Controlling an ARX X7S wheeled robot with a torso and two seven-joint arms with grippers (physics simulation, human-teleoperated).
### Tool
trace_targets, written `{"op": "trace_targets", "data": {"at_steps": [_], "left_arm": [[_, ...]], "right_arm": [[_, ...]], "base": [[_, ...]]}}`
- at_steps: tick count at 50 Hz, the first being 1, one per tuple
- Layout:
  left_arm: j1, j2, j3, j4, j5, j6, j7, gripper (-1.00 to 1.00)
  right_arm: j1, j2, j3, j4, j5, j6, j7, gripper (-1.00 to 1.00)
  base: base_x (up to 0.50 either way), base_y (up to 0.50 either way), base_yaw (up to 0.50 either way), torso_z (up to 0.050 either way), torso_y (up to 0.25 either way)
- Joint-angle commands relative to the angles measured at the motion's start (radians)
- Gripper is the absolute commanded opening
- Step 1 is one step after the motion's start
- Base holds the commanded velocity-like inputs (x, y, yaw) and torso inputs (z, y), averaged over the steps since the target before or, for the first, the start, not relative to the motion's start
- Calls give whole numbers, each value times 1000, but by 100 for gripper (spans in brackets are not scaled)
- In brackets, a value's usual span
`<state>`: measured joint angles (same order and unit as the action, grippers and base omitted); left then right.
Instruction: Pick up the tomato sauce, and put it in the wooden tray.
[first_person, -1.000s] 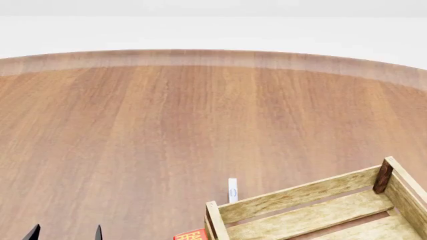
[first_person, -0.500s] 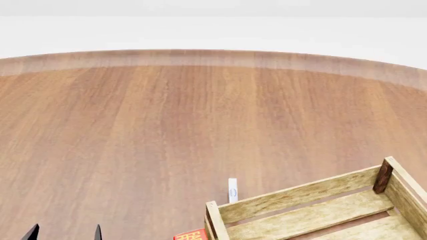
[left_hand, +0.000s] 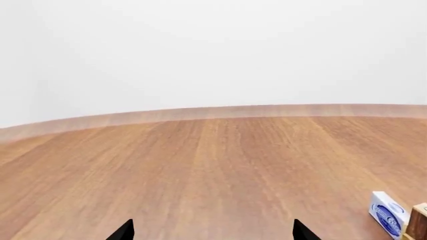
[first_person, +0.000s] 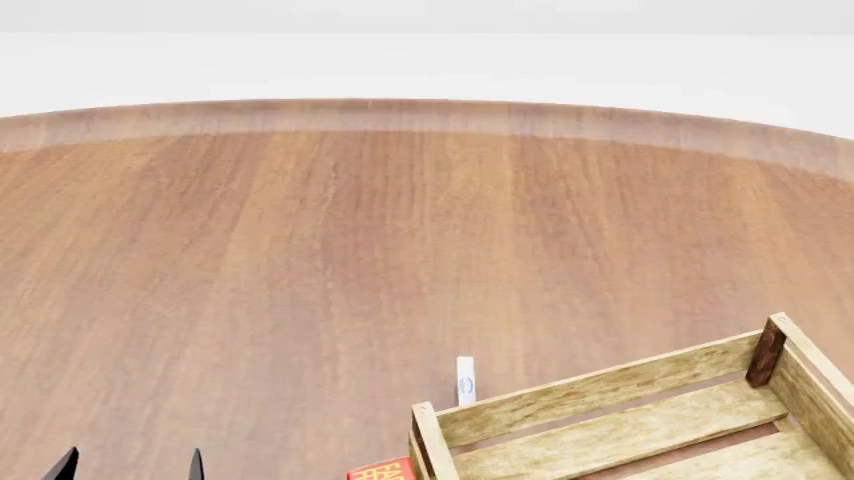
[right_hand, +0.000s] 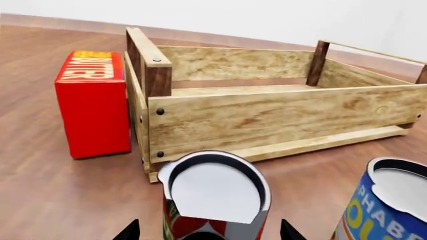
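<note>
left wrist view: the left pincer (left_hand: 212, 231) shows only two dark fingertips, spread wide with nothing between them, over bare table (left_hand: 200, 165); a small white-and-blue box (left_hand: 387, 212) stands near a wooden post cut off at the frame edge. head view: the wooden tray (first_person: 587, 405) is partly cropped; a red box (first_person: 383, 469) beside its corner is mostly cut off; the tomato sauce is not visible here. right wrist view: the right pincer (right_hand: 210, 231) is open, its tips flanking the tomato sauce (right_hand: 213, 197) without visible contact. the can stands upright on the table, just in front of the tray, beside a blue-and-yellow can (right_hand: 383, 205) that is cropped.
</note>
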<state>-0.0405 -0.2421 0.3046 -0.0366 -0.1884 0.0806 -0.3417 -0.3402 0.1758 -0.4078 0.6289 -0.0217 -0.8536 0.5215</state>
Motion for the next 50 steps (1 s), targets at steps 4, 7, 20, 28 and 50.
{"op": "trace_targets", "data": {"at_steps": [4,7,20,28,50], "left_arm": [[-5,-4,8,-8,3,4,-6,100],[-3,-5,9,-5,1,4,-7,100],[-1,-9,14,0,-1,3,-14,100],[0,-12,17,9,-2,-4,-19,100],[-6,-16,25,-6,-6,7,-23,100]], "right_arm": [[35,-2,-12,12,12,50,-11,100],[35,-1,-12,15,21,46,-14,100],[46,0,-14,33,41,40,-16,100],[49,2,-20,36,45,44,-20,100],[55,6,-32,46,69,42,-31,-100]], "base": [[0,0,0,0,0],[0,0,0,0,0],[0,0,0,0,0],[0,0,0,0,0],[0,0,0,0,0]]}}
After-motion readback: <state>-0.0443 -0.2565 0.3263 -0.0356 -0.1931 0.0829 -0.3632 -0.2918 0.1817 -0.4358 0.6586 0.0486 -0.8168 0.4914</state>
